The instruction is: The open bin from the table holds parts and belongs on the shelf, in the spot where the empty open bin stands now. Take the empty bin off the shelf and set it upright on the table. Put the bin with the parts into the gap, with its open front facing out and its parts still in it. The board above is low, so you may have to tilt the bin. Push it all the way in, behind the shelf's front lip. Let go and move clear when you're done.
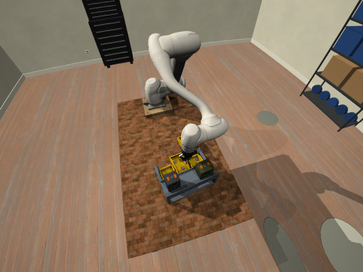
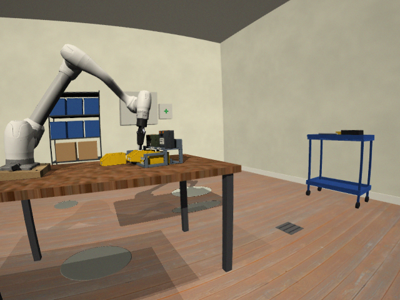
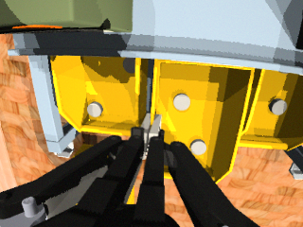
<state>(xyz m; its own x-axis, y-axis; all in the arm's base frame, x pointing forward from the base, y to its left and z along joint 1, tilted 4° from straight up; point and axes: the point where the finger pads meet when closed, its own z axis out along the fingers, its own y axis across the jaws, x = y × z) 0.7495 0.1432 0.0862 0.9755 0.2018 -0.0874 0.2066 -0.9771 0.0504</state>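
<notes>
A grey shelf (image 1: pixel 187 178) stands on the wooden table. The yellow bin with the parts (image 1: pixel 180 164) sits in the middle gap between two other yellow bins (image 1: pixel 167 171) (image 1: pixel 196 159). Its open front sticks out of the shelf toward the arm. In the wrist view this bin (image 3: pixel 196 120) holds grey discs under the low board (image 3: pixel 208 13). My gripper (image 3: pixel 153 123) is shut on the bin's thin left side wall, and it also shows in the exterior view (image 2: pixel 140 147). The empty yellow bin (image 2: pixel 112 159) lies on the table beside the shelf, on the arm's side.
Two dark boxes (image 1: pixel 204 169) (image 1: pixel 172 179) stand on the shelf's top board. The robot base (image 1: pixel 156 98) is at the table's far end. A blue cart (image 2: pixel 339 161) and a storage rack (image 2: pixel 74 127) stand away from the table.
</notes>
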